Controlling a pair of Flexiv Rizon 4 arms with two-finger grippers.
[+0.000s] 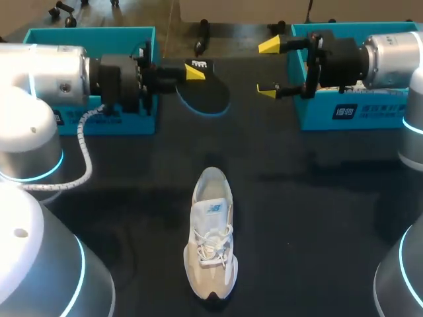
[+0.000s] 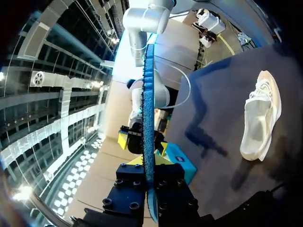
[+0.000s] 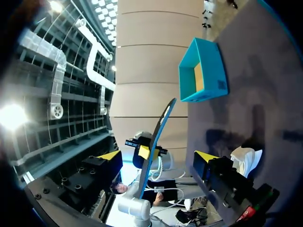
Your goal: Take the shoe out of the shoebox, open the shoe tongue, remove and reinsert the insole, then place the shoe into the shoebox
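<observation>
**Black insole [image 1: 208, 96] gripped, shoe [image 1: 211, 241] out**

Your left hand [image 1: 193, 72], upper centre-left of the frame, is clamped on the blue-edged insole. Your right hand [image 1: 268, 68], upper centre-right, faces it with fingers apart. The white shoe lies lower centre on the worktop [image 1: 317, 218].

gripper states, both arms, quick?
left gripper: shut on the insole.
right gripper: open, holding nothing.
</observation>
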